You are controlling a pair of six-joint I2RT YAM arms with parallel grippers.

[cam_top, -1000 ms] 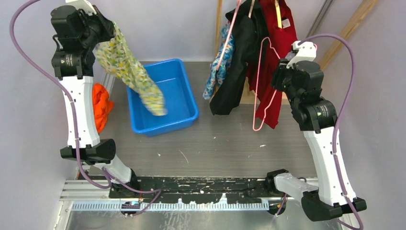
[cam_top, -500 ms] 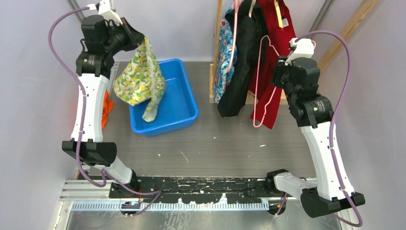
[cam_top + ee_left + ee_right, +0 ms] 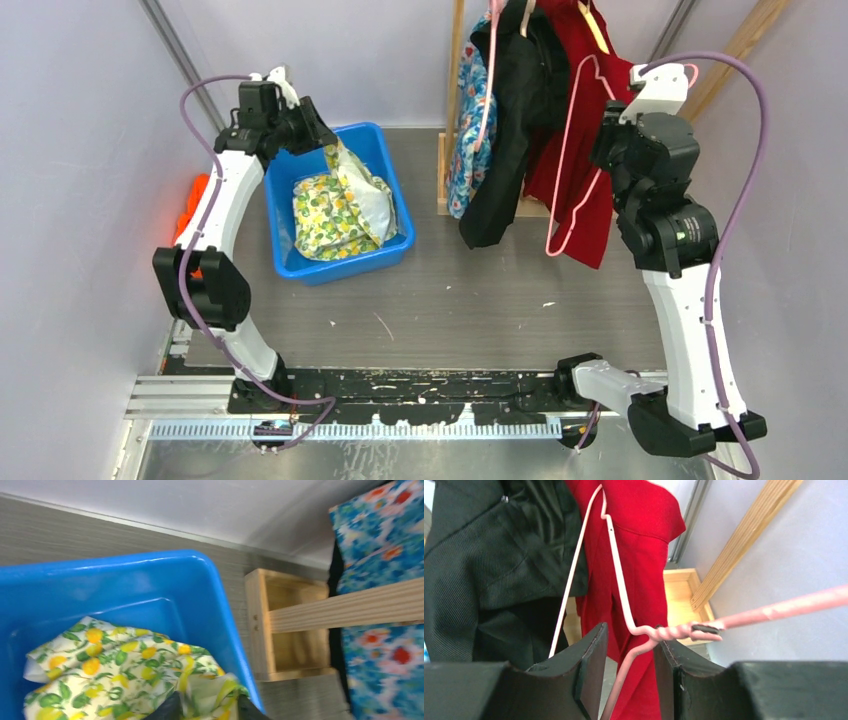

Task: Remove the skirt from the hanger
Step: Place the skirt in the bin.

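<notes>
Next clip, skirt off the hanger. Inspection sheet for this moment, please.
Surface: grey table, white specks and scuffs.
Job's things: lemon-print skirt heaped in blue bin; pink hanger bare, off the rack.
Clutter: orange cloth at the table's left edge.
Grippers: left gripper over the bin, skirt fabric between its fingers, grip unclear; right gripper has the hanger's twisted neck between its fingers, clamp unclear.
Cables: purple cables loop along both arms, no snag seen.
Surroundings: wooden rack with blue floral, black and red garments; pale walls.

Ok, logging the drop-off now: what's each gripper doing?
Left gripper: letting go of the skirt over the bin.
Right gripper: closed on the pink hanger.
</notes>
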